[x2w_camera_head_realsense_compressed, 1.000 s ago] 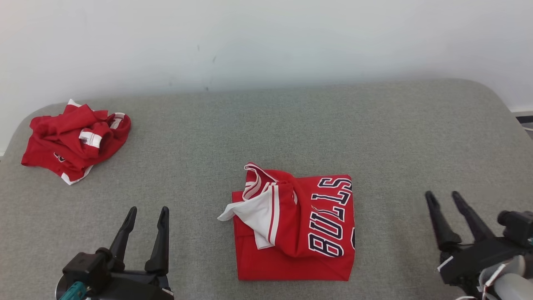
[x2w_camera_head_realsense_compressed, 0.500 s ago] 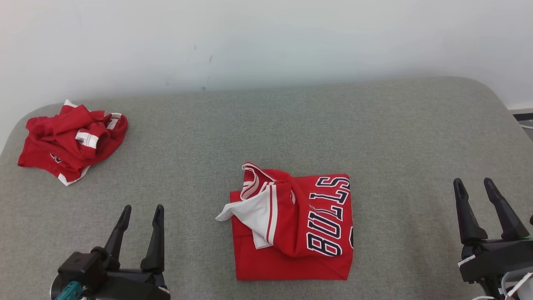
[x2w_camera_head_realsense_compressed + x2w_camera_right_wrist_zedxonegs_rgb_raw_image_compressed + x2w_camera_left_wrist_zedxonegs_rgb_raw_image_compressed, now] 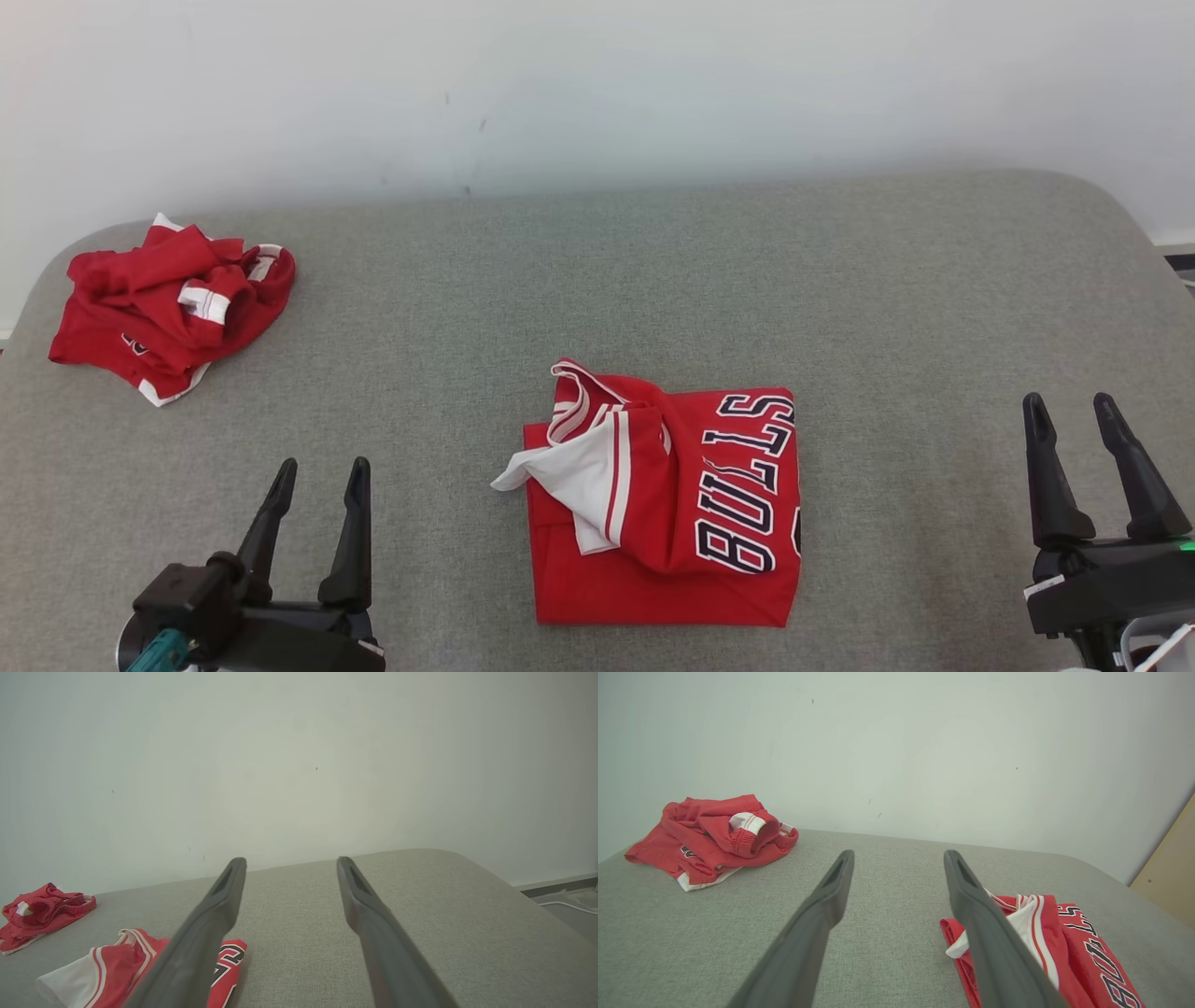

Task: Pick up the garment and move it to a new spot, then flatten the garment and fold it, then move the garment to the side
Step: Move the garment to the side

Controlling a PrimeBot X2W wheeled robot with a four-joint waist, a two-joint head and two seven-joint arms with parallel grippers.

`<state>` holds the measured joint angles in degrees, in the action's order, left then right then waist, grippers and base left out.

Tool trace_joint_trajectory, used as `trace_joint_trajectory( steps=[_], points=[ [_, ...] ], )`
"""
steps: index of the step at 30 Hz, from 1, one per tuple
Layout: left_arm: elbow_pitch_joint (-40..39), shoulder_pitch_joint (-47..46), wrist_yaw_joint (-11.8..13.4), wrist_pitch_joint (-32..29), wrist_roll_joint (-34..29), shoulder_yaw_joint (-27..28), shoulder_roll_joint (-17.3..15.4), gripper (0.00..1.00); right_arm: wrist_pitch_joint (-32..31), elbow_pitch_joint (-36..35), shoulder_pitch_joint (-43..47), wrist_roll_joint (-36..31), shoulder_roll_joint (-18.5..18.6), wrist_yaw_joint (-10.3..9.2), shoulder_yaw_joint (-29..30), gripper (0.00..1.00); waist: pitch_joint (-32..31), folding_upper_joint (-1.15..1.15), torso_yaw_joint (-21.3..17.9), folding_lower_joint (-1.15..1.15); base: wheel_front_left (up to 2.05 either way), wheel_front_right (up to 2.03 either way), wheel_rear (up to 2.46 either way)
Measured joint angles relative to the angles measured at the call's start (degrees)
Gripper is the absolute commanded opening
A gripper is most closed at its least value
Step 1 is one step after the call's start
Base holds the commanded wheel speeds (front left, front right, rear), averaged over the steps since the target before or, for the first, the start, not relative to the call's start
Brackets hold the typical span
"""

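A red basketball jersey (image 3: pixel 667 499) lies folded into a rough rectangle at the middle of the counter (image 3: pixel 653 280), nearer its front edge. The counter is covered in grey woven fabric and has rounded corners. The jersey's top layer is rumpled and bulges over the flat bottom layer. Dark block letters outlined in white, reading BULLS, run sideways along its right part. A white panel edged with red stripes flops out to the left in a pointed flap.

At the far left corner sits a crumpled pair of red shorts (image 3: pixel 168 308) with a gathered, white-trimmed band. It is well apart from the jersey.

The left hand (image 3: pixel 321 467) and the right hand (image 3: pixel 1069 403) flank the jersey without touching it. Each has its long, dark, tapered fingers spread apart and grips nothing. A plain pale wall (image 3: pixel 597 93) rises behind the counter.
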<state>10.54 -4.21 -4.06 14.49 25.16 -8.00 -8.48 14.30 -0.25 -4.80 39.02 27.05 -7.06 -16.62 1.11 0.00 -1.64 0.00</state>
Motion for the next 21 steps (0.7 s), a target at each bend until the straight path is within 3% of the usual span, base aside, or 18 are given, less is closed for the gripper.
trace_joint_trajectory(
  steps=[7, 12, 17, 21],
  points=[
    [0.13, -0.07, -0.07, 0.0, -0.13, -0.09, 0.1, 1.0, 0.0, 4.14, 0.23, 1.37, -1.72, 0.79, -0.79, 1.0, 0.28, 0.0, 0.52, 0.0, 0.0, 0.0, 0.0],
    [0.14, -0.7, -0.56, 0.0, -0.31, -0.88, 0.55, 1.0, -0.65, 9.24, -0.45, 6.77, -4.34, 3.45, -1.07, 1.0, 0.91, 0.0, 1.38, 0.0, 0.0, 0.0, 0.0],
    [0.3, -1.68, -0.88, 0.0, -0.49, -1.29, 0.58, 1.0, -4.85, 16.03, -4.0, 12.15, -7.04, 6.73, -2.04, 1.0, 1.89, 0.0, 2.78, 0.0, 0.0, 0.0, 0.0],
    [0.66, -2.6, -1.05, 0.0, -0.55, -1.54, 0.6, 1.0, -7.81, 20.58, -7.58, 13.56, -8.55, 8.31, -3.32, 1.0, 2.57, 0.0, 4.31, 0.0, 0.0, 0.0, 0.0]
  ],
)
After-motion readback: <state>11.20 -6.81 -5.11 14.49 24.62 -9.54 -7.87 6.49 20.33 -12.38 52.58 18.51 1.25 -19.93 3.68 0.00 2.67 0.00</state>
